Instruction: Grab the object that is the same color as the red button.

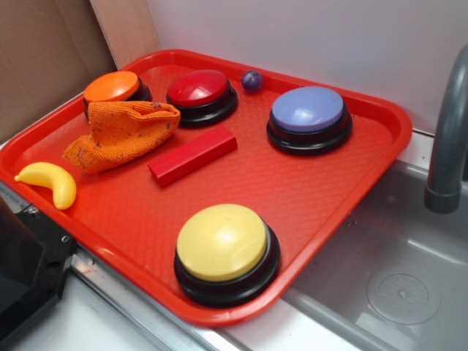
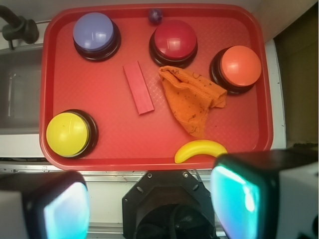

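Red tray (image 1: 365, 157) set on a pale counter, beside a grey sink basin (image 1: 395, 278) with a dark faucet (image 1: 446, 146). White wall behind; cardboard panel (image 1: 44, 51) at the corner. On the tray: red bar-shaped block (image 1: 192, 155) lying flat near the middle, just in front of the red button (image 1: 199, 89) and just beside an orange knitted cloth (image 1: 121, 133). Also present: orange button (image 1: 112, 87), blue-violet button (image 1: 308, 111), yellow button (image 1: 222, 243), small purple ball (image 1: 251, 80), toy banana (image 1: 50, 181). Gripper (image 2: 149, 204) held above the tray's near edge, fingers (image 2: 249, 199) spread wide apart, gripping nothing, well clear of the block.
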Available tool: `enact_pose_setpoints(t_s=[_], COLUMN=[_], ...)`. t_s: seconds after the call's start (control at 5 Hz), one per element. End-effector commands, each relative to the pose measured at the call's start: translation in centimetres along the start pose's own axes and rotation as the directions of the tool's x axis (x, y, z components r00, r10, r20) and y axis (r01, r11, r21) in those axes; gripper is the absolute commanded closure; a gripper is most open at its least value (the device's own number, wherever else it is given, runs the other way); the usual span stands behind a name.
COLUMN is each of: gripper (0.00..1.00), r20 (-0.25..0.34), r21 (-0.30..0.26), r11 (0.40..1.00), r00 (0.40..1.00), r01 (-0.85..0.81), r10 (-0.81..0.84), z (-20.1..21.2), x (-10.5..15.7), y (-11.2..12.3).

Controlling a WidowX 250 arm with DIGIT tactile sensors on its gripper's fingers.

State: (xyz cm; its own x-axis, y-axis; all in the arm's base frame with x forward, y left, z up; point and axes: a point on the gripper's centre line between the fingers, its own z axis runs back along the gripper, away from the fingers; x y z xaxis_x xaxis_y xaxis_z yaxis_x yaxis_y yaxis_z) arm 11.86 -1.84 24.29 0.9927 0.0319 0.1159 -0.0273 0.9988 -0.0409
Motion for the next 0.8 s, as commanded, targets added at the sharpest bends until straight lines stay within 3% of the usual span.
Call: enact_pose_setpoints(t_s=[0.0, 0.4, 0.6], gripper=[0.0, 0.0, 0.0], r20=[0.0, 0.055, 0.11], r21=[0.0, -0.024, -0.027], r11=[1.0, 0.999, 0.998], r00=[1.0, 0.998, 0.993], r01=[0.0, 0.029, 0.053], r10=[0.0, -0.027, -0.05], z=[0.0, -2.1, -4.3], x=[0.0, 1.7, 3.1], y=[0.0, -0.3, -0.8])
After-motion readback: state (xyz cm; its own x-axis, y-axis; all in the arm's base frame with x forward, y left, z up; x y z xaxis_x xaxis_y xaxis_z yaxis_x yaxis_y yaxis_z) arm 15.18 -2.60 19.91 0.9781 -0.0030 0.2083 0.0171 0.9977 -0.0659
